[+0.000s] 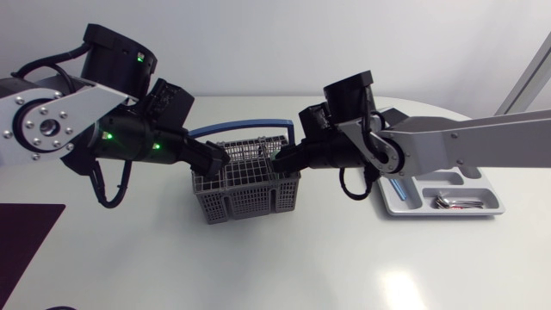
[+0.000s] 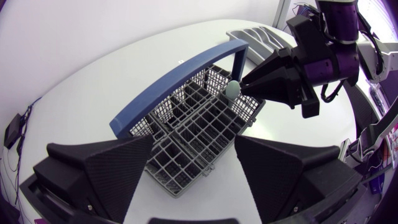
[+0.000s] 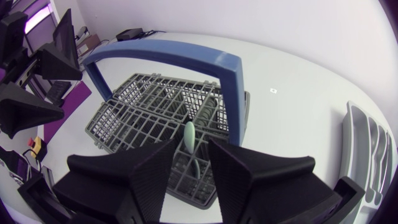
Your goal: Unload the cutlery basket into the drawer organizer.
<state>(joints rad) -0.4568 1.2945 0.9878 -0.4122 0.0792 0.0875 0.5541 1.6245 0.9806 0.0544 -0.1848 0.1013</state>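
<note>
White table (image 1: 327, 258): cutlery basket (image 1: 245, 202), drawer organizer (image 1: 405, 207), dark mat (image 1: 26, 234).

- No readable text, label, brand, number or sign appears in any view.
- The cutlery basket (image 1: 245, 188), the drawer organizer (image 1: 405, 200) and the arm housings carry no legible marking.

A robotics lab: left arm (image 1: 52, 120) and right arm (image 1: 465, 138) meet over a plain white table (image 1: 258, 267).
</note>
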